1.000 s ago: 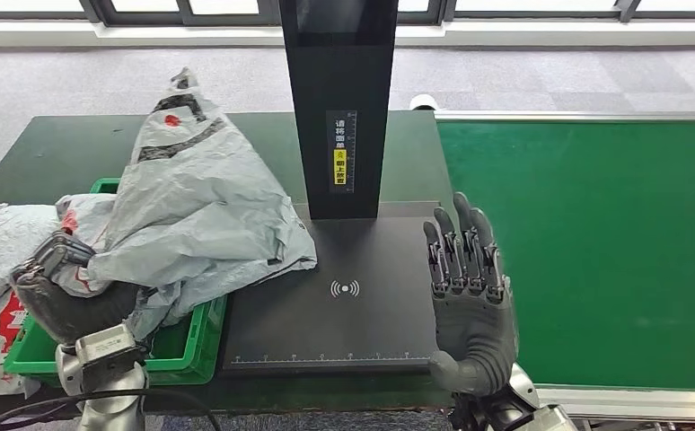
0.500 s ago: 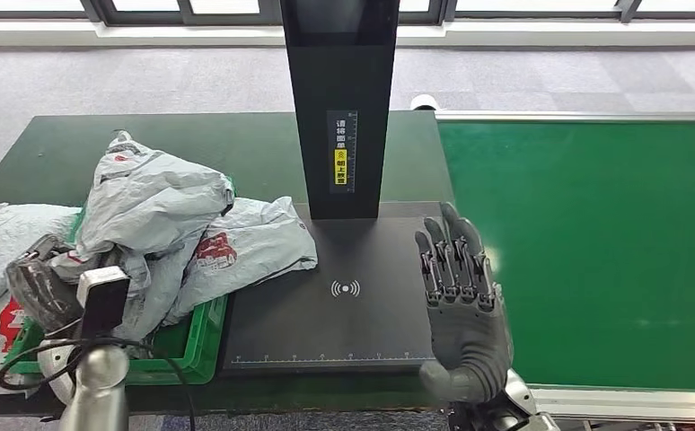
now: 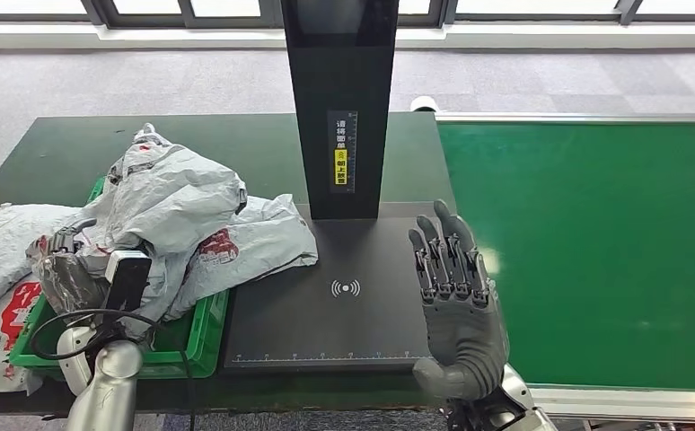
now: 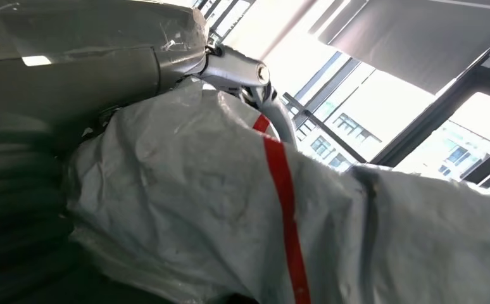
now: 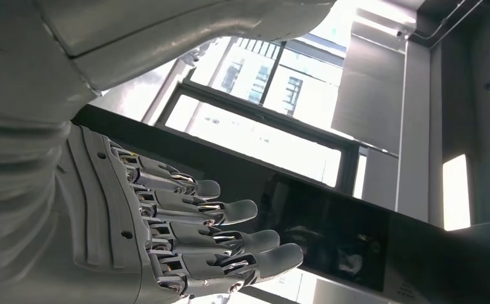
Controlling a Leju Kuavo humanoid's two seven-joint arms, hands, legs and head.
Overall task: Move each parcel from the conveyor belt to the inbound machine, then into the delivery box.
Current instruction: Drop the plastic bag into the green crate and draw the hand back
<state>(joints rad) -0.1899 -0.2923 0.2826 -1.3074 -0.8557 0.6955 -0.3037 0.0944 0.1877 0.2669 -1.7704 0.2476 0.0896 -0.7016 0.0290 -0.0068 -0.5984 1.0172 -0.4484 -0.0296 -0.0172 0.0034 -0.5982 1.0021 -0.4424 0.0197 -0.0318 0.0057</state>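
Your left hand (image 3: 70, 274) is the one that matters now: it is at the near left corner of the green delivery box (image 3: 202, 337), and its fingers (image 3: 57, 247) seem to be closed on an edge of the grey parcel (image 3: 178, 202), though the crumpled plastic hides the exact grip, so I cannot tell it with certainty. The parcel lies from the fingers toward the right and away from you, its long axis going across the box. Its far corner lies near the right rim of the box, on top of another parcel, whose own corner rests on the black plate of the inbound machine (image 3: 344, 314). Your right hand (image 3: 456, 301) stands at the right edge of the plate, fingers straight and slightly spread, holding nothing, beside the green conveyor belt (image 3: 595, 251), which has no parcel on the part you see.
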